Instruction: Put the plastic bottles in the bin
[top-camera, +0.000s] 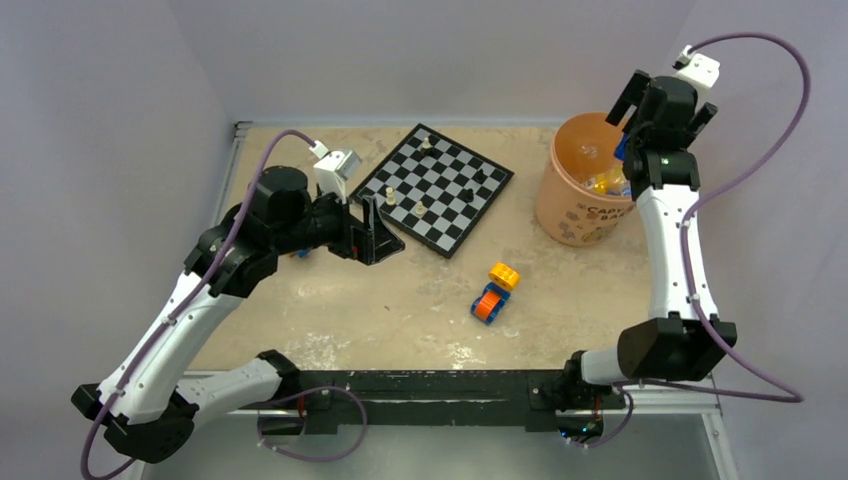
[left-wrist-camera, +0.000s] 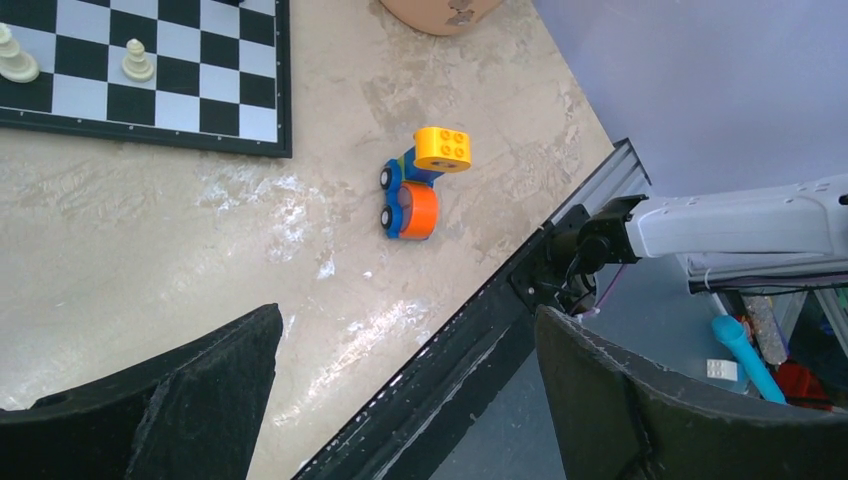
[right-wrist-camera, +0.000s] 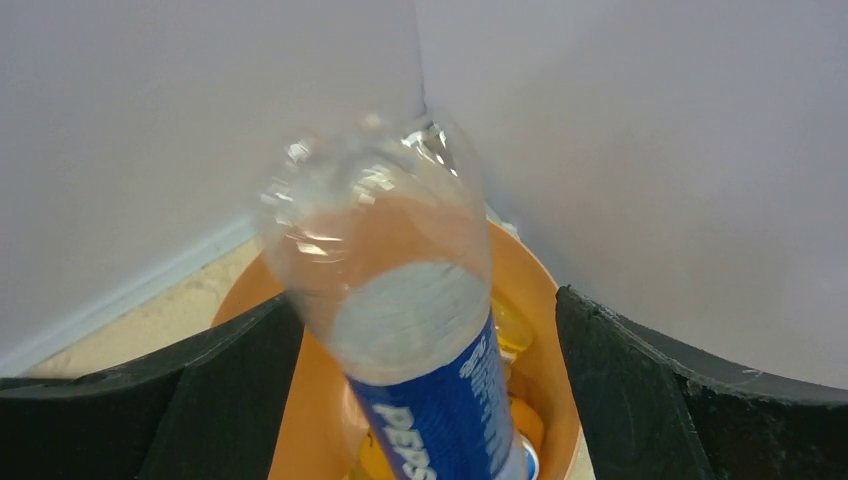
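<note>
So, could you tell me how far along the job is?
Nearly done. Yellow and orange bottles lie in the round orange plastic bin. The clear, blue-labelled Pepsi bottle is loose inside the open right gripper above it. No other bottle shows on the table; the open left gripper holds nothing.

The top external view looks steeply down from above and behind the arm bases, far enough back to take in the whole tabletop (top-camera: 400, 310). The left wrist view sits above the tabletop's left half and faces across it toward the near right edge, its own fingers (left-wrist-camera: 170, 400) at the bottom. It shares the toy block car (top-camera: 494, 291) and a chessboard (top-camera: 437, 188) corner with the overhead. The right wrist view looks down from very close into the bin (top-camera: 565, 210), also seen overhead, with a Pepsi bottle (right-wrist-camera: 410, 340) filling its centre.
</note>
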